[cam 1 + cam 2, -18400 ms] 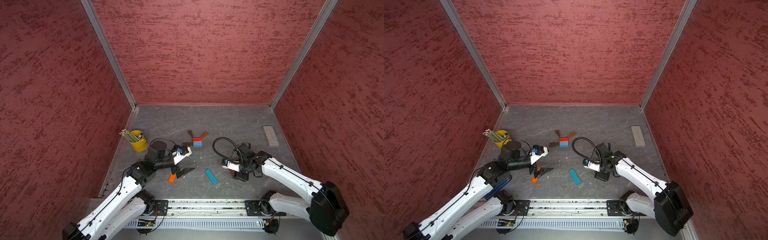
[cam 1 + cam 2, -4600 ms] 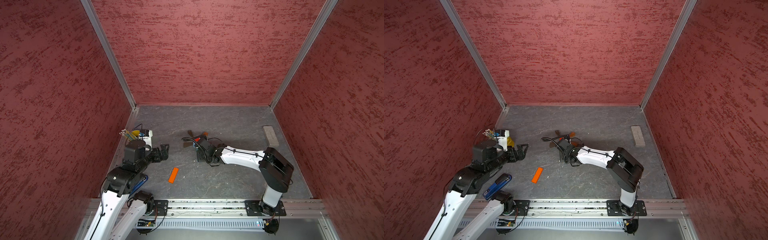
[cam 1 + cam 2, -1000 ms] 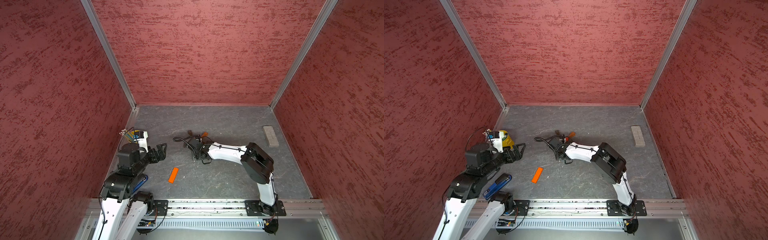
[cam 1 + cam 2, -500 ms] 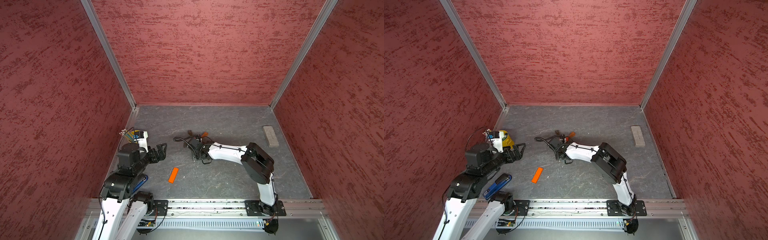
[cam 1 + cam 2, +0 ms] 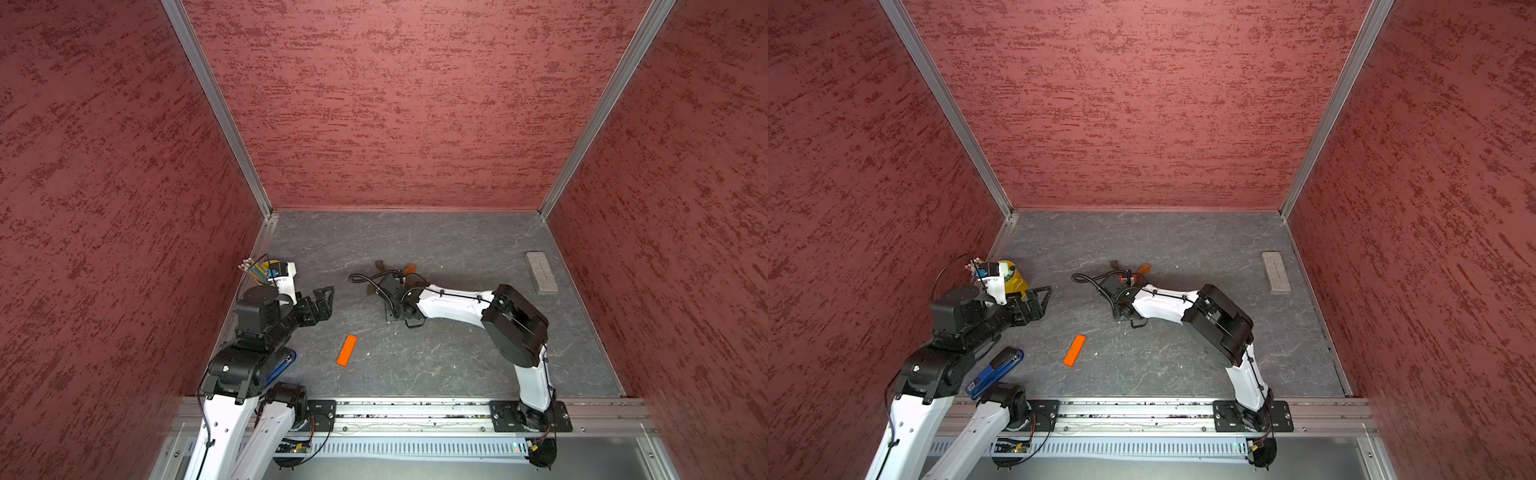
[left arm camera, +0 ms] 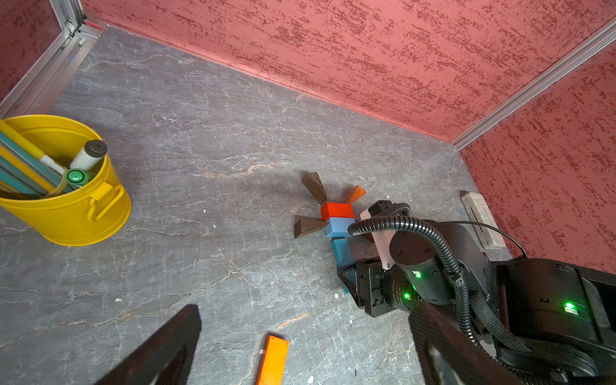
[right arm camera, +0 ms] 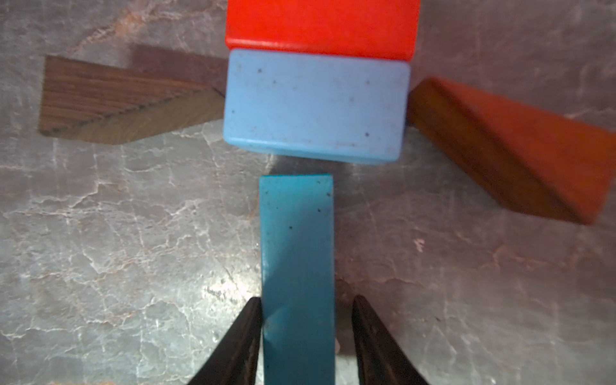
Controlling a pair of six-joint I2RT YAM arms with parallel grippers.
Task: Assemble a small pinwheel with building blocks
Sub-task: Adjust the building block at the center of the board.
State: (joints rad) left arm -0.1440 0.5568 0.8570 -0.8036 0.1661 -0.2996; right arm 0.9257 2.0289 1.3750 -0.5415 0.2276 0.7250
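Lying flat near the bench [image 5: 415, 241] centre, blue bar [image 7: 296, 266] with its 12 o'clock end just beside the red-and-blue cube [image 7: 316, 100], brown wedges [image 7: 126, 100] fanning off the cube. Straddling that bar with the right hand [image 7: 306, 300] slightly spread, one finger touching, the other clear. Hovering spread wide at 9 o'clock, left hand [image 5: 326, 301]; orange bar [image 5: 346, 350] lying at 7 o'clock.
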